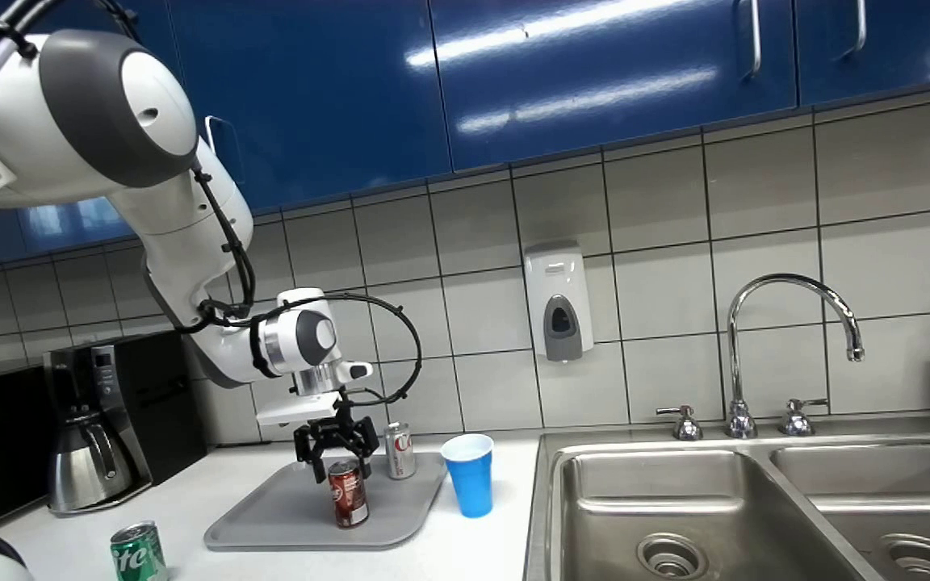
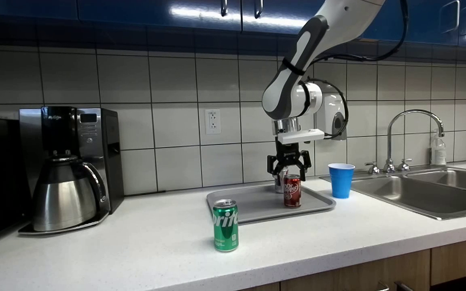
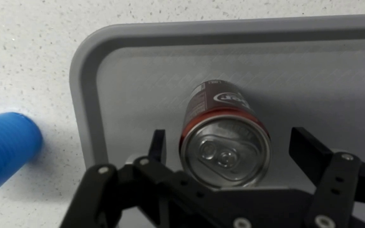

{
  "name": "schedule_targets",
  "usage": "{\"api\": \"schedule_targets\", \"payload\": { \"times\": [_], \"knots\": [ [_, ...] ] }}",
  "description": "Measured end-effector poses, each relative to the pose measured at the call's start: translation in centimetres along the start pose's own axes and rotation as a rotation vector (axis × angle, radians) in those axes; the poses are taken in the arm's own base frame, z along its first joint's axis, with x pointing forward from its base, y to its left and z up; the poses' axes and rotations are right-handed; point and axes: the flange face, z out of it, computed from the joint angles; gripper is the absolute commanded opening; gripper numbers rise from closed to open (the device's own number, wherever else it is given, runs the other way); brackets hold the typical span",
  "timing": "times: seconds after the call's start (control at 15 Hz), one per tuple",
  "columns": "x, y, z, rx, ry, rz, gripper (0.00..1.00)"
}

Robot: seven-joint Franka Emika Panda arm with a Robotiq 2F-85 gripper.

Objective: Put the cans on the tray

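A red Dr Pepper can (image 2: 292, 193) and a silver can (image 1: 400, 453) stand upright on a grey tray (image 2: 257, 205), a green Sprite can (image 2: 225, 226) upright outside its rim.

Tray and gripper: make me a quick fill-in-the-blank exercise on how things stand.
Counting the silver can, the tray holds ____ cans.
The Sprite can, standing off the tray, is mainly ____ in colour.
In the wrist view, gaps flank the Dr Pepper can, so the gripper is ____.
The outside of the cup beside the tray is ____.

Missing words: two; green; open; blue
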Motion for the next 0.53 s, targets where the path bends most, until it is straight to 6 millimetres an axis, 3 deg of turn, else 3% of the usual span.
{"api": "schedule_targets", "payload": {
  "times": [0.53],
  "knots": [
    [-1.8, 0.5, -3.5, -0.001, 0.021, 0.003, 1.00]
  ]
}}
